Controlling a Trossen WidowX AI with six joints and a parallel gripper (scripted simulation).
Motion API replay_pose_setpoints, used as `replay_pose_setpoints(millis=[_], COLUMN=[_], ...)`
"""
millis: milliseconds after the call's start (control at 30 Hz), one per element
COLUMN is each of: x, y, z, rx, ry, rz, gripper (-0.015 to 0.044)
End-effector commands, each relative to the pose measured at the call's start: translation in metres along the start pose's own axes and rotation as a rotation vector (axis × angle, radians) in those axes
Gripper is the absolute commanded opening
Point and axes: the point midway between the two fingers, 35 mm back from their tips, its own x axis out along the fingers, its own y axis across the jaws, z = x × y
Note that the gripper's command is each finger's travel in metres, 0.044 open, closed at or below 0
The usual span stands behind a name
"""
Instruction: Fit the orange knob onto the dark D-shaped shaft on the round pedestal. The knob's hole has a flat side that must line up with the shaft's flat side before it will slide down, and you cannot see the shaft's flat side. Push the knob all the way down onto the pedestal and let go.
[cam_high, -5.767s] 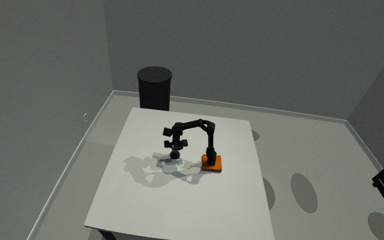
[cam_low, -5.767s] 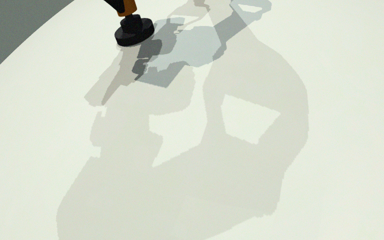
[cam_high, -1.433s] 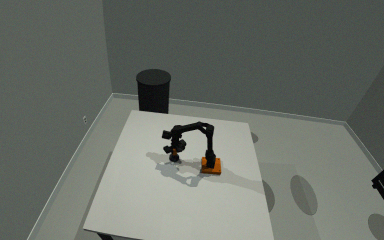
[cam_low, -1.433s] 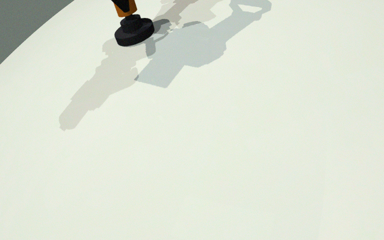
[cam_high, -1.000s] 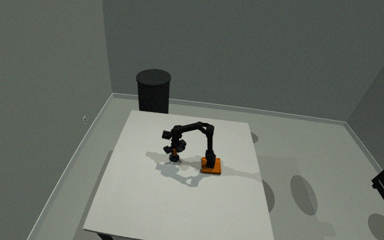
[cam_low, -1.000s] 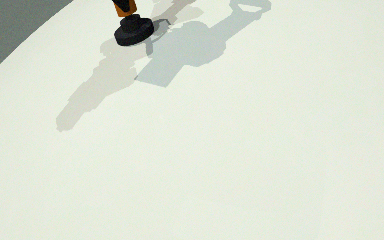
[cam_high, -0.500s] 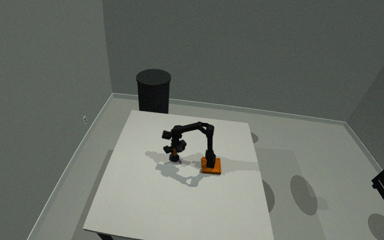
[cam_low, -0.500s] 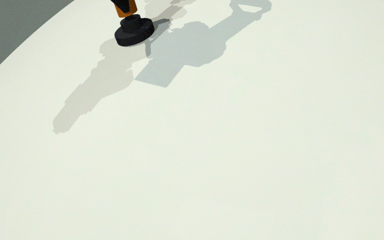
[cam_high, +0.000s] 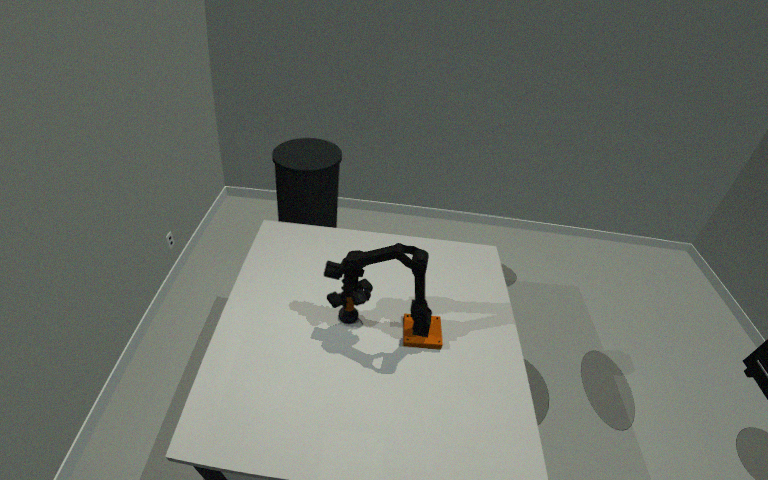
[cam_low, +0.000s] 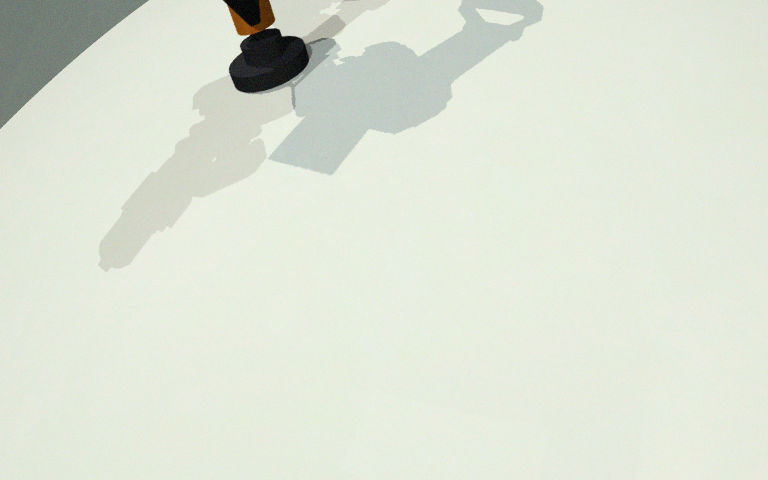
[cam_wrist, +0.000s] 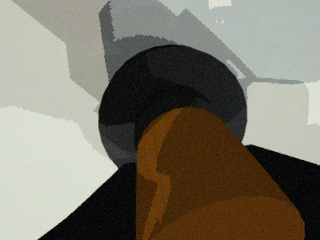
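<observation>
The orange knob (cam_high: 349, 305) (cam_low: 243, 29) (cam_wrist: 215, 150) is held roughly upright. My gripper (cam_high: 349, 298) (cam_wrist: 190, 165) is shut on it; in the exterior view a dark finger lies across the knob's side at the top edge. The dark round pedestal (cam_high: 348, 316) (cam_low: 260, 80) (cam_wrist: 122, 95) stands on the table with a raised hub (cam_low: 263, 52). The knob's lower end is over the hub, and a little dark gap shows between them, so it is not down on the pedestal. The shaft is hard to tell from the dark hub. The hole and both flat sides are hidden.
The arm's orange base plate (cam_high: 423, 340) is bolted on the white table (cam_high: 362, 413) (cam_low: 453, 339), right of the pedestal in the top view. A black bin (cam_high: 307, 195) stands behind the table. Arm shadows lie around the pedestal.
</observation>
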Motion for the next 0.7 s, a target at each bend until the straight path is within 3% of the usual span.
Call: replay_pose_setpoints(millis=[0,667], x=[0.0004,0.0088], y=[0.0007,0.0000], z=[-0.0011,-0.0025], rx=[0.005,0.058], ry=[0.001,0.001], rz=[0.001,0.001], gripper=[0.0000,0.0000])
